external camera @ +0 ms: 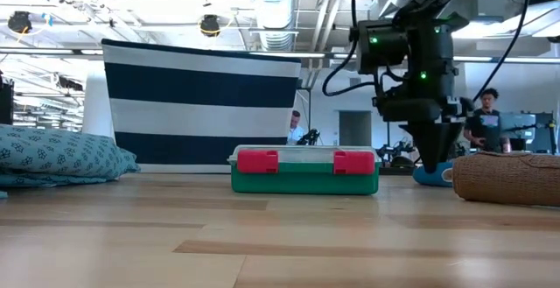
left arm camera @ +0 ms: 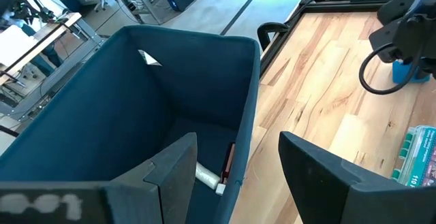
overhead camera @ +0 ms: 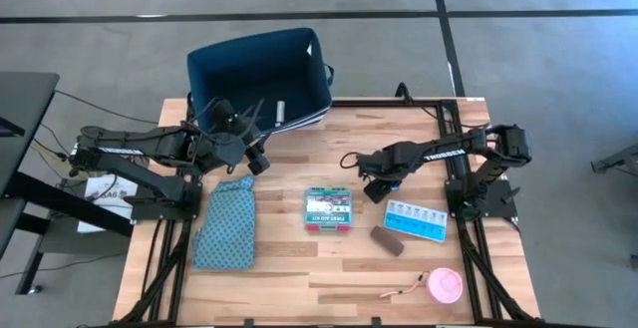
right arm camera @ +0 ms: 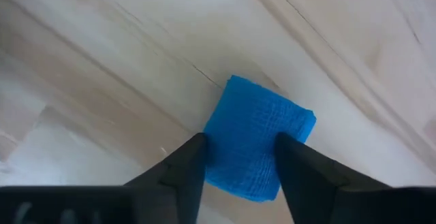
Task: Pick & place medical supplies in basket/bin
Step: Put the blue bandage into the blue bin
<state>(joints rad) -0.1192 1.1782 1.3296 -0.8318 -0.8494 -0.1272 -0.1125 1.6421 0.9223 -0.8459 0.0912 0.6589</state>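
Note:
The navy bin (overhead camera: 257, 69) stands at the table's far edge. A white tube (left arm camera: 206, 177) and a thin red item (left arm camera: 228, 160) lie on its floor. My left gripper (overhead camera: 249, 137) hangs open over the bin's near edge. My right gripper (overhead camera: 376, 190) points down at the blue block (right arm camera: 262, 132) right of centre and is shut on it. The green-white box (overhead camera: 329, 210) lies flat at mid-table. The pill organiser (overhead camera: 419, 220), brown block (overhead camera: 387, 239) and pink disc (overhead camera: 445, 286) lie to the right and nearer. My right gripper pinches the blue block by its two opposite sides (right arm camera: 216, 157) between both fingers (right arm camera: 185, 169). It comes from above, pointing down. The block sits on the table (external camera: 434, 176), not lifted.
A blue patterned cloth pouch (overhead camera: 226, 224) lies flat on the table's left side, near my left arm. A thin cord (overhead camera: 404, 290) trails from the pink disc. People stand in the room beyond the table's far edge (external camera: 483, 117). Bare wood lies along the near edge.

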